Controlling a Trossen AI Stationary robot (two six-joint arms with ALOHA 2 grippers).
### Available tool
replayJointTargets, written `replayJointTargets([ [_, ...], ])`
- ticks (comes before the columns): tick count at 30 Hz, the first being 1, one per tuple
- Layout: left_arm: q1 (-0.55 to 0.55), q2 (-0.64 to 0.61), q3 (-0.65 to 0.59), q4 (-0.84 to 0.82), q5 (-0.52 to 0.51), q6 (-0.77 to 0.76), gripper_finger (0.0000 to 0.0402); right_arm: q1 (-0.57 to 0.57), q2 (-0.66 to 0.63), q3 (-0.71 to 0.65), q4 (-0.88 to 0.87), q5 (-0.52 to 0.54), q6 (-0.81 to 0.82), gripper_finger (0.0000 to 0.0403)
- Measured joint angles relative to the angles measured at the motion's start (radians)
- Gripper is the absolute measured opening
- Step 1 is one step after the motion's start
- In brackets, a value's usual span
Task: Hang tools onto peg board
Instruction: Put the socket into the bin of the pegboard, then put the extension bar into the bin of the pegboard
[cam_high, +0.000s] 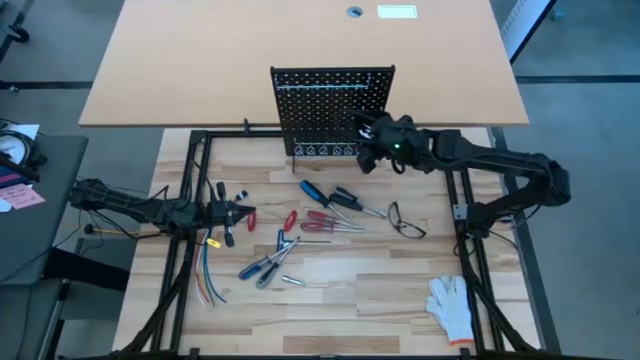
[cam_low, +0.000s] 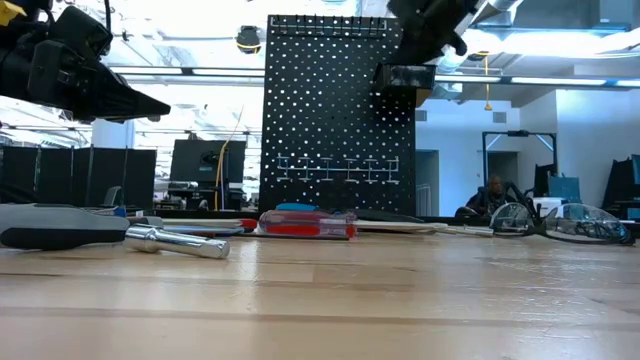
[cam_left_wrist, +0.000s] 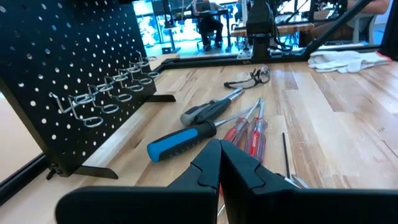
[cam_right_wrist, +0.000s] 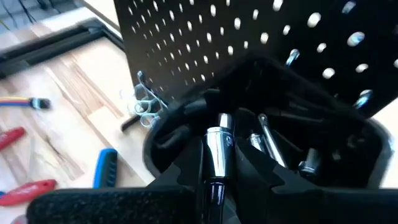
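Low view, pale wood table, office room behind — right jaws grasping silver bit, left jaws clenched

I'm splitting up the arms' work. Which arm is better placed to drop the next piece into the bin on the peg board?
Right. The right gripper holds a silver bit directly over the black bin on the peg board. The left gripper sits shut, far off by the table's left edge.

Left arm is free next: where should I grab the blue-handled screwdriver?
Grip the blue-handled screwdriver across its thick handle, coming straight down from above. It lies flat on the table, its handle end clear of the red screwdrivers, so the fingers should straddle it crosswise.
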Motion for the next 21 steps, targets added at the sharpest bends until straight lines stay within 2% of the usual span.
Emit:
replayJointTargets([
  [4,0.0,0.0,0.0,0.0,0.0,0.0,0.0,-0.011,0.02,0.002,0.006,0.003,-0.004,0.0088],
  [13,0.0,0.0,0.0,0.0,0.0,0.0,0.0,-0.016,-0.022,0.0,0.01,0.003,-0.011,0.0178],
  [17,0.0,0.0,0.0,0.0,0.0,0.0,0.0,-0.001,-0.068,0.0,0.035,0.005,-0.038,0.019],
  [21,0.0,0.0,0.0,0.0,0.0,0.0,0.0,0.071,-0.111,0.0,0.078,0.008,-0.084,0.0186],
])
